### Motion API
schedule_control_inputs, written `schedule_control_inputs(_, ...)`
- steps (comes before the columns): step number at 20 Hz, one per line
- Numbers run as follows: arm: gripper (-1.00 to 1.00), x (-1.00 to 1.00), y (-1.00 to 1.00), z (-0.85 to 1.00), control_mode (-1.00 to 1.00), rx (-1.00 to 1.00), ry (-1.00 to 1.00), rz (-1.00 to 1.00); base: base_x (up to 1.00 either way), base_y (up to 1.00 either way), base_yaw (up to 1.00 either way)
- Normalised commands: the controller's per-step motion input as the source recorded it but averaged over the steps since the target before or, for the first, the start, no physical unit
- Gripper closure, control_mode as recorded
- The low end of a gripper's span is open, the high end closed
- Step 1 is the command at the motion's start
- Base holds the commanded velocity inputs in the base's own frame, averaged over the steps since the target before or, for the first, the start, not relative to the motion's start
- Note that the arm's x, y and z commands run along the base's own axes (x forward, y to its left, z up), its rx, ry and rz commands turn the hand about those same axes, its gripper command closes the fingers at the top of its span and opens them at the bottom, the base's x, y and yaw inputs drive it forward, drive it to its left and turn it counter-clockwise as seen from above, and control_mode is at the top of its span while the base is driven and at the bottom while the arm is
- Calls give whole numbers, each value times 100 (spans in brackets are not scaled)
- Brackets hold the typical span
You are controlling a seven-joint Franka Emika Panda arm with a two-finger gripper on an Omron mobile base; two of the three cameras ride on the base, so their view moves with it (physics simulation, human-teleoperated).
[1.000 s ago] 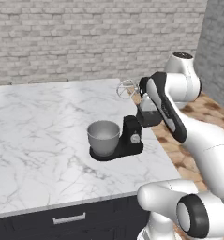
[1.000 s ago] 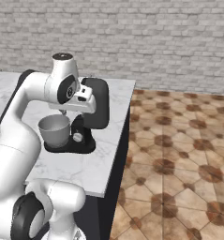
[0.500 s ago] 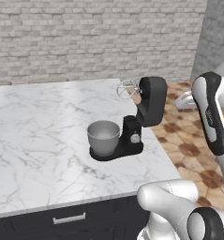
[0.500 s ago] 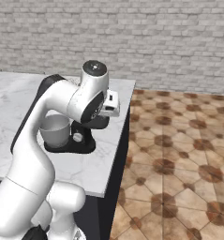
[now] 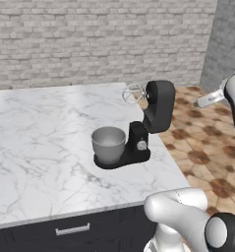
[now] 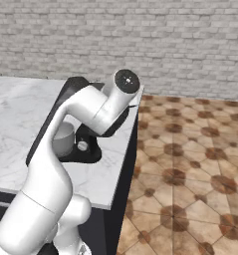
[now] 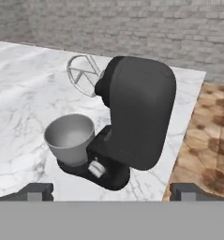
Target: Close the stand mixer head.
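The stand mixer head [image 5: 159, 106] sits just right of centre in the left base view, tilted up and back on its black post [image 5: 138, 142], so its rounded black body stands nearly on end above the base. Its wire whisk [image 5: 133, 93] points toward the upper left, well above the grey metal bowl [image 5: 108, 144], which rests on the mixer base just left of the post. The mixer stands near the right edge of the marble table [image 5: 40, 138], with a patterned tile floor [image 5: 207, 142] beyond that edge and a grey brick wall [image 5: 89, 39] across the top of the frame. In the hand view the head [image 7: 140, 110] takes up the centre, the whisk [image 7: 84, 75] at upper left and the bowl [image 7: 70, 138] at lower left. The jaws stand wide: the two dark fingertips [image 7: 34, 191] rise at opposite bottom corners of that view, with nothing between them, well apart from the mixer. In the right base view the white arm [image 6: 85, 114] crosses in front of the mixer, hiding most of the head.
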Motion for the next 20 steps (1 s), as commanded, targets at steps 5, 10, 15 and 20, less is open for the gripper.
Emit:
schedule_control_inputs(5, -100, 39, 8, 0, -100, 15, -17, 13, 0, 0, 0)
schedule_control_inputs(10, -100, 61, 19, 0, -100, 7, 0, 9, 0, 0, 0)
schedule_control_inputs(15, -100, 38, 49, -8, -100, 1, 1, 14, 0, 0, 0)
schedule_control_inputs(20, -100, 16, 81, -28, -100, 0, 1, 18, 0, 0, 0)
